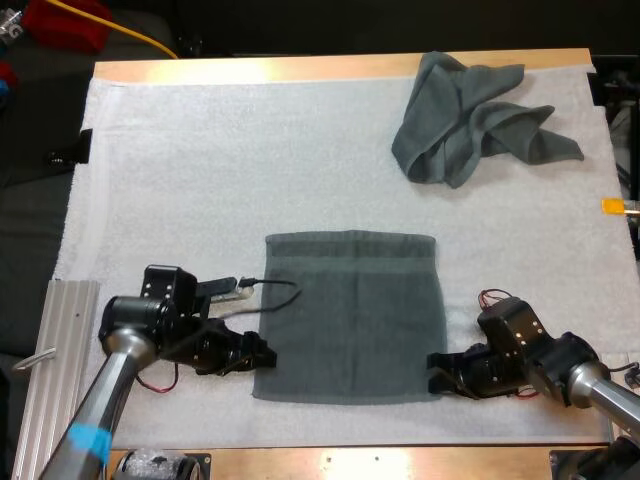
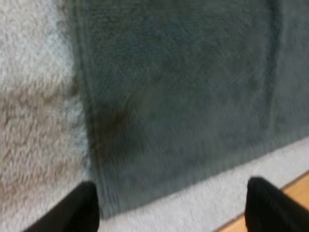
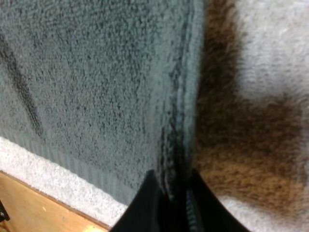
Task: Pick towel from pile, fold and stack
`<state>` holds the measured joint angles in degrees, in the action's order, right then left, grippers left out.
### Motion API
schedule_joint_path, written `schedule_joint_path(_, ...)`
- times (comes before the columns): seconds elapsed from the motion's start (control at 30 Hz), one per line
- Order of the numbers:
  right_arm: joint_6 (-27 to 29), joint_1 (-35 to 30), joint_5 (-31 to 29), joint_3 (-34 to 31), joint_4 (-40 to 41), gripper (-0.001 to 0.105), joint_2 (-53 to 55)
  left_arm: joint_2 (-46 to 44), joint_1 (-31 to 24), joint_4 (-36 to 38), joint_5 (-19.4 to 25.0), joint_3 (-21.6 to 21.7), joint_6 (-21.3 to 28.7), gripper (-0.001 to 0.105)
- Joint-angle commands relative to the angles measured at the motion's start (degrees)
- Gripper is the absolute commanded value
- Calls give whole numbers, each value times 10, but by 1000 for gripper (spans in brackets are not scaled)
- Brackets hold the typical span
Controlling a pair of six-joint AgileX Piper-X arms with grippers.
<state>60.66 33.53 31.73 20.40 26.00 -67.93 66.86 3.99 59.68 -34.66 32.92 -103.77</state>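
A dark grey-green towel (image 1: 350, 315) lies spread flat on the middle of the white mat (image 1: 200, 170). A second towel (image 1: 470, 115) sits crumpled at the far right. My left gripper (image 1: 262, 355) is low at the flat towel's near left corner. In the left wrist view its fingers (image 2: 82, 208) stand wide apart over that corner of the towel (image 2: 174, 96), so this gripper (image 2: 171, 212) is open. My right gripper (image 1: 436, 372) is at the near right corner. There its fingers (image 3: 145, 208) pinch the towel's hemmed side edge (image 3: 176, 145), gripper (image 3: 171, 200) shut on it.
A ribbed metal rail (image 1: 60, 360) lies along the mat's near left side. The wooden table edge (image 1: 400, 462) runs just in front of both grippers. A red object (image 1: 65, 22) and a yellow cable lie beyond the far left corner.
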Motion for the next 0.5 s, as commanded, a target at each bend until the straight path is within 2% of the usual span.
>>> schedule_joint_path(0.0,-1,2,4,0,0,1,4,10,2,-2,-4,0,4,61)
schedule_joint_path(0.17,-1,2,3,0,0,1,4,68,2,-13,-4,0,4,61)
schedule_joint_path(0.47,-1,2,2,0,0,1,4,117,2,-35,-20,0,7,61)
